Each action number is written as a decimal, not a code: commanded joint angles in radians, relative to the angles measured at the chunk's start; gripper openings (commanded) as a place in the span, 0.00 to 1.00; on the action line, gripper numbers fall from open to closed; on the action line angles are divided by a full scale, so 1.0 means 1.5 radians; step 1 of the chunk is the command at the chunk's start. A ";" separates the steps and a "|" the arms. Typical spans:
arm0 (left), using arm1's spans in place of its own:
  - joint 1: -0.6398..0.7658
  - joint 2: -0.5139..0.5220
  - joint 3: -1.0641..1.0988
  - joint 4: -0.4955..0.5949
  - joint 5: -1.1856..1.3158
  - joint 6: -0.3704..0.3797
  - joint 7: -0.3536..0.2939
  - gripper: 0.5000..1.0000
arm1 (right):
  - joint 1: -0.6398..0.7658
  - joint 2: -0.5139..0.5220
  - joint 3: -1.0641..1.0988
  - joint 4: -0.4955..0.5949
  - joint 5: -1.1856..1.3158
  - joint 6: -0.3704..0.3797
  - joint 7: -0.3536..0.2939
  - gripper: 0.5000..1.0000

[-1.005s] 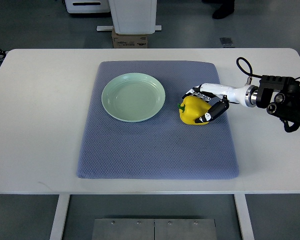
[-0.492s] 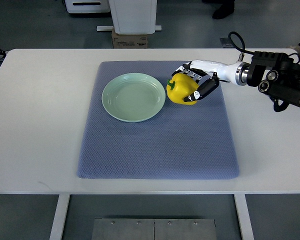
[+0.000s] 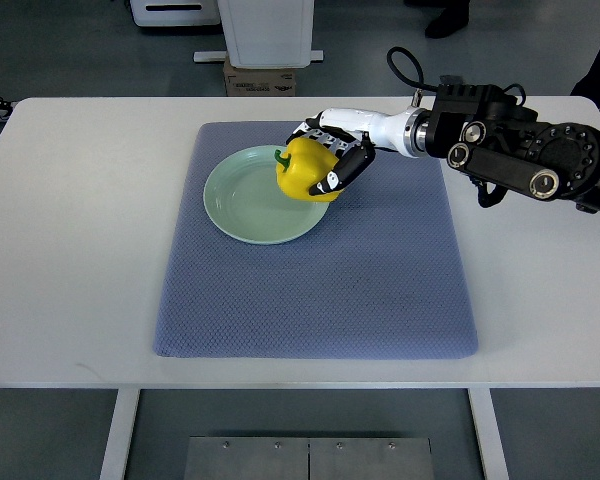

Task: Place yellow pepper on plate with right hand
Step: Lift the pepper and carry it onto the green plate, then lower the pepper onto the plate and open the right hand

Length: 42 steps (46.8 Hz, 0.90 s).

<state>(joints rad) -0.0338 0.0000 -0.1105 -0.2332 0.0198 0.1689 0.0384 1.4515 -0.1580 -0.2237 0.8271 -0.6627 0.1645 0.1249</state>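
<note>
The right hand (image 3: 330, 160) enters from the right edge and sits in the upper middle of the frame, its fingers (image 3: 342, 172) curled around the yellow pepper (image 3: 305, 170), wrapping its right side and top. The pepper is over the upper right part of the plate (image 3: 235, 200), near the rim; whether it already touches the plate or hangs just above it cannot be told from this steep view. Its green stem points toward the upper left.

The pepper looks light, with a smooth, glossy skin that could slip in a loose hold. Its walls are probably firm yet hollow, so moderate pressure across the broad body seems the right place to hold it, not the thin stem. Being rounded and lobed, it may roll or tip once let go, so a low release toward the plate's centre looks wise.

Count: one pepper, one pale green plate, one blue-grey mat (image 3: 310, 300) under the plate, one white table (image 3: 70, 230). The left arm is not visible.
</note>
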 commanded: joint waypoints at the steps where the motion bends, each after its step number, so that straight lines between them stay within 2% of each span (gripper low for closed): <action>1: 0.000 0.000 0.000 0.000 0.000 0.000 0.000 1.00 | 0.004 0.023 0.000 -0.012 0.003 0.000 -0.011 0.00; 13: 0.000 0.000 0.000 0.000 0.000 0.000 0.000 1.00 | 0.005 0.105 0.012 -0.050 0.004 -0.007 -0.047 0.00; 22: 0.000 0.000 0.000 0.000 0.000 0.000 0.000 1.00 | -0.006 0.105 0.019 -0.089 0.005 -0.009 -0.072 0.00; 42: 0.000 0.000 0.000 0.000 0.000 0.000 0.000 1.00 | -0.048 0.105 0.034 -0.092 0.005 -0.021 -0.108 0.00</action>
<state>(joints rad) -0.0338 0.0000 -0.1105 -0.2332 0.0199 0.1686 0.0383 1.3881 0.0002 -0.1733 0.6885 -0.6554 0.1363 -0.0331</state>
